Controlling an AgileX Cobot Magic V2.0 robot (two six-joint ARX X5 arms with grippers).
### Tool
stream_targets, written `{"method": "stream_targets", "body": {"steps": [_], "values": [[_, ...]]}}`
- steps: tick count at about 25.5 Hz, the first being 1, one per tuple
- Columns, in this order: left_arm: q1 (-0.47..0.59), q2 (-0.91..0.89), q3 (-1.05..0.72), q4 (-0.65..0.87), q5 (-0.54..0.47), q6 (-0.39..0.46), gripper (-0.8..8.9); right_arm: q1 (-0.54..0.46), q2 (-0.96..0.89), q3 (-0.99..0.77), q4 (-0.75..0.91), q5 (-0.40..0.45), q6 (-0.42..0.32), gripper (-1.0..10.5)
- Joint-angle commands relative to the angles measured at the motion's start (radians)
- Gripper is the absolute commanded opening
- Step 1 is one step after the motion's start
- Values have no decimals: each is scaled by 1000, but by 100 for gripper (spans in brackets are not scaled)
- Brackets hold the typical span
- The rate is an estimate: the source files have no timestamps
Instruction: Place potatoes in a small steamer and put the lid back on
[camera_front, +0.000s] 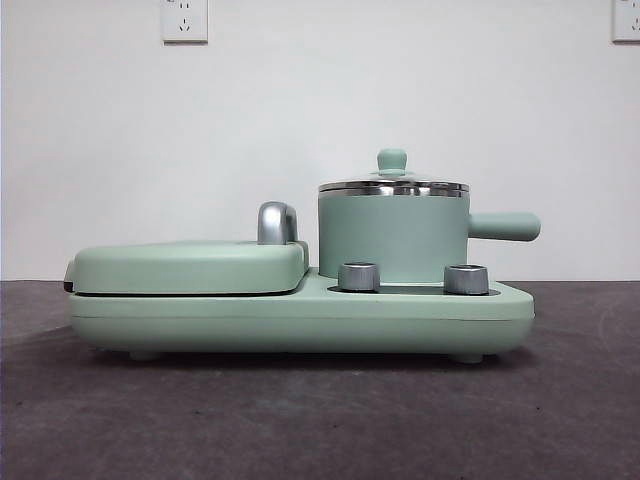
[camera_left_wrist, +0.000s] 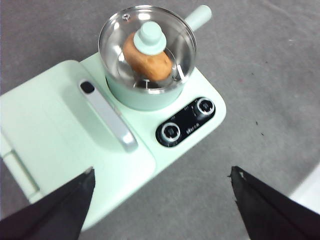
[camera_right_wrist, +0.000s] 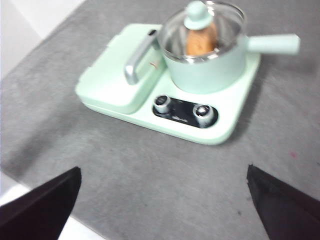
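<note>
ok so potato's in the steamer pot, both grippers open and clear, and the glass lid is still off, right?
One thing is off: the glass lid is on the steamer pot, not off. The left wrist view shows its rim seated on the pot and its green knob over the potato, seen through the glass. The rest holds: the left gripper and right gripper are open and clear.

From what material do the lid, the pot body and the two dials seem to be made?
The lid: clear glass, since the potato shows through it, with a shiny steel-looking rim. The small steamer: matte mint-green coating; the base material cannot be told. The dials: silvery, probably metal or chromed plastic.
</note>
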Motion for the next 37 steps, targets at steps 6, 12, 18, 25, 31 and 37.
{"method": "stream_targets", "body": {"steps": [6, 12, 18, 25, 31, 37], "values": [[-9, -415, -547, 234, -16, -82, 432, 5, 4, 6, 36, -59, -51, 528], [-9, -774, -959, 504, -17, -225, 432, 5, 4, 6, 40, -62, -87, 528], [-9, -1013, -1174, 585, -49, -281, 417, 5, 4, 6, 67, -62, -93, 528], [-9, -1054, -1190, 546, -56, -281, 5, 5, 4, 6, 68, -76, -111, 13], [-9, -1056, -1190, 545, -55, -283, 5, 5, 3, 7, 73, -84, -111, 14], [-9, -1056, -1190, 545, -55, -283, 5, 5, 3, 7, 73, -84, -111, 14]]}}
